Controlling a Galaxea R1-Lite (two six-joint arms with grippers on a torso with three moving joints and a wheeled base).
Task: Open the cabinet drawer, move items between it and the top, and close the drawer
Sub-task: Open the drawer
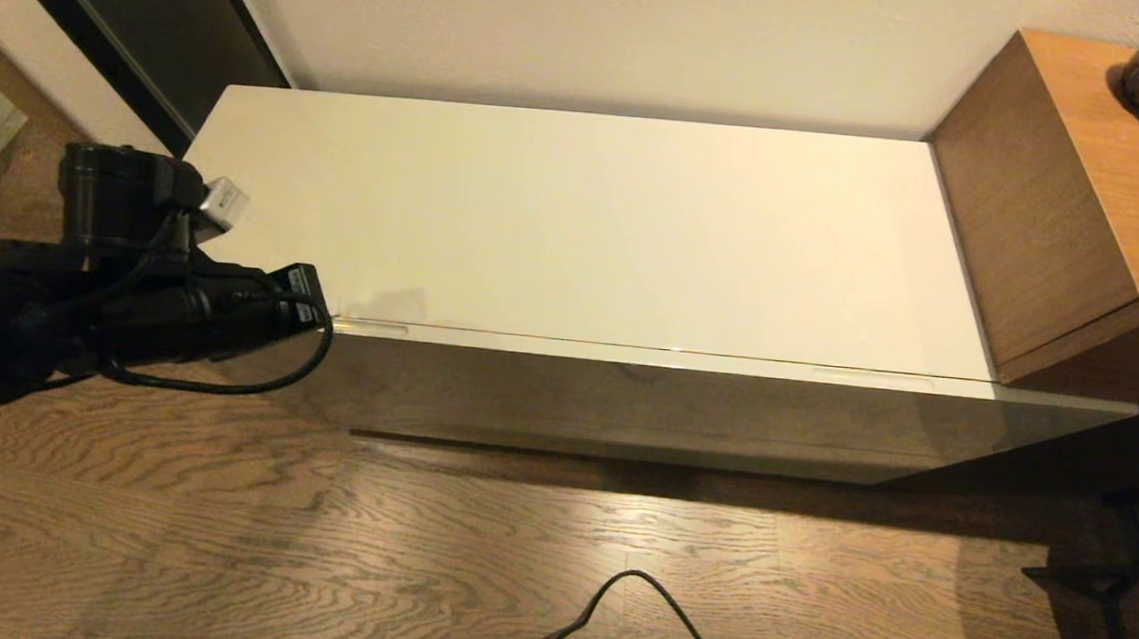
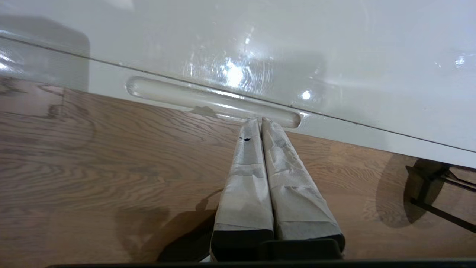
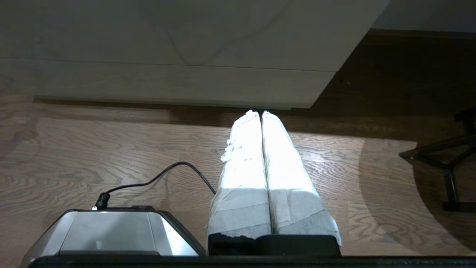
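Drawer shut, left end effector at the handle slot: the task stands at its opening step.

The left end effector (image 2: 261, 121), its taped fingers (image 2: 245, 178) pressed together, has its tips close to the near end of the left handle slot (image 2: 212, 100) along the upper edge of the drawer (image 1: 624, 404), just below the cabinet top (image 1: 586, 220). The drawer front sits flush with the cabinet, so nothing appears pulled out yet. The top carries no slippers or packet; any such things are out of sight, presumably inside. The right end effector (image 3: 261, 112), fingers likewise pressed together, hangs low over the wooden floor (image 3: 111, 149) in front of the cabinet, idle. Still to come, by this reading: pulling the drawer open, shifting the things, and closing it.
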